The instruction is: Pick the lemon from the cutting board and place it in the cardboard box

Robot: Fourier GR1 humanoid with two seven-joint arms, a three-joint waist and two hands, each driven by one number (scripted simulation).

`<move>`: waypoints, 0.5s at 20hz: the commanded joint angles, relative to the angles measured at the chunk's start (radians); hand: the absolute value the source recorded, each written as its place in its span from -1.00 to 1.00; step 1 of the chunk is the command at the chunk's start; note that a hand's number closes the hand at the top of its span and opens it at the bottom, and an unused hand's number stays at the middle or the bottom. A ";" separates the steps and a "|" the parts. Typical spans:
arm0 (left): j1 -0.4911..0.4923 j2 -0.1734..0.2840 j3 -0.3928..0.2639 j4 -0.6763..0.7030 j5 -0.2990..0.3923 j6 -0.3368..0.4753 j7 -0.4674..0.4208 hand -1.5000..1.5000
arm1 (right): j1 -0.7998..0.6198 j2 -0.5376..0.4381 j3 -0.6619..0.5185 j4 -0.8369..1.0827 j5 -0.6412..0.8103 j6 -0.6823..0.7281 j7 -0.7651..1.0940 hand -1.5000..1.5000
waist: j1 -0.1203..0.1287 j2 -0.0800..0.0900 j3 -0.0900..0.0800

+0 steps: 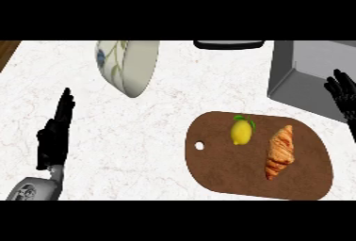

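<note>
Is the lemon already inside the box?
No, the lemon lies on the cutting board, beside the croissant, apart from the grey box.

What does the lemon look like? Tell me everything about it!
The lemon is small, bright yellow and oval, with a green leaf at its top end. It lies whole on the brown cutting board, near the board's upper middle, just left of the croissant without touching it. No hand touches it.
</note>
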 commanded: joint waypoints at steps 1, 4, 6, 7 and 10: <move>-0.044 0.018 -0.009 0.006 -0.016 -0.073 -0.011 0.00 | 0.044 0.027 -0.044 -0.063 0.051 -0.084 0.053 -1.00 | 0.016 -0.007 0.002; -0.066 0.078 -0.045 -0.024 -0.009 -0.167 -0.075 0.00 | -0.061 0.000 -0.119 -0.187 0.116 -0.288 0.251 -1.00 | -0.023 -0.020 -0.006; -0.100 0.119 -0.071 -0.077 -0.021 -0.219 -0.080 0.00 | -0.097 -0.041 -0.185 -0.217 0.182 -0.371 0.319 -1.00 | -0.044 -0.035 -0.010; -0.071 0.102 -0.081 -0.066 -0.008 -0.222 -0.073 0.00 | 0.039 -0.195 -0.143 -0.129 0.319 -0.272 0.380 -1.00 | -0.078 -0.023 -0.018; -0.121 0.134 -0.067 -0.080 0.049 -0.325 -0.069 0.00 | 0.053 -0.134 -0.135 -0.288 0.392 -0.388 0.577 -1.00 | -0.027 -0.016 -0.005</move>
